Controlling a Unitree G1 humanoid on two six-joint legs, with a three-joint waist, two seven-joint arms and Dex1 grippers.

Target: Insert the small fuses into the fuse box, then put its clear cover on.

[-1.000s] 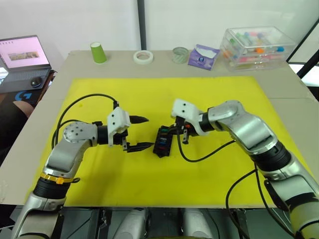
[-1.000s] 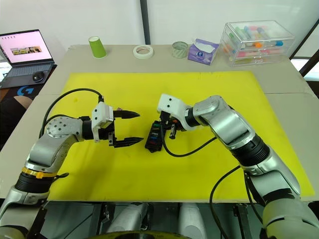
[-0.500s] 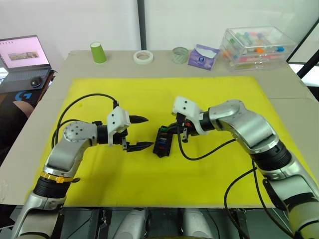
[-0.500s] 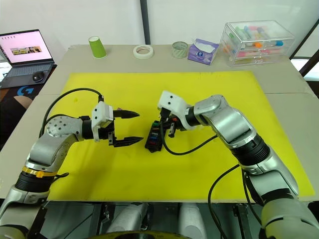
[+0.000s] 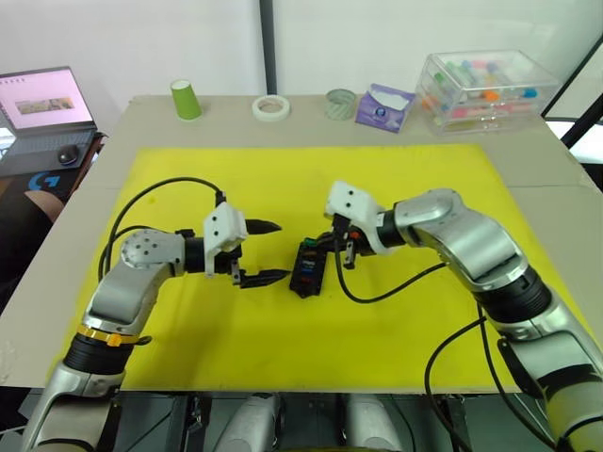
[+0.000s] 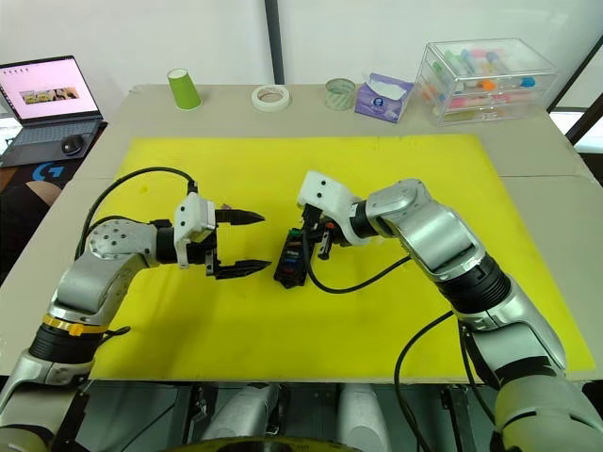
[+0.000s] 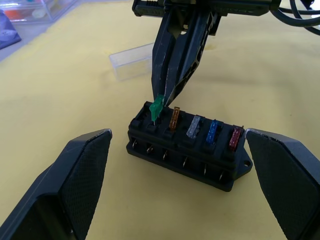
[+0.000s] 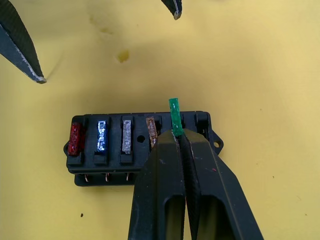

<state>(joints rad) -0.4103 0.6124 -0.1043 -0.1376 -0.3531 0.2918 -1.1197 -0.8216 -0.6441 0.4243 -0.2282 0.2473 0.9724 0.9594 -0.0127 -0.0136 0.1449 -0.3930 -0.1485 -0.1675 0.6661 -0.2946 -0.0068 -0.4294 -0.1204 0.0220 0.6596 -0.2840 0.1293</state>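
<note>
Probably a lab: yellow mat (image 5: pixel 283 320), laptop (image 5: pixel 42 104), tape roll (image 5: pixel 270 107).

The fuse box (image 5: pixel 307 268) lies on the mat (image 5: pixel 188 320) between both pincers, the clear cover (image 7: pixel 131 61) behind it.

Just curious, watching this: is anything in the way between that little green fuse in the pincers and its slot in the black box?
Nothing visible. The right gripper holds the green fuse right at the second-to-last slot of the fuse box, beside the four fuses already in.
</note>
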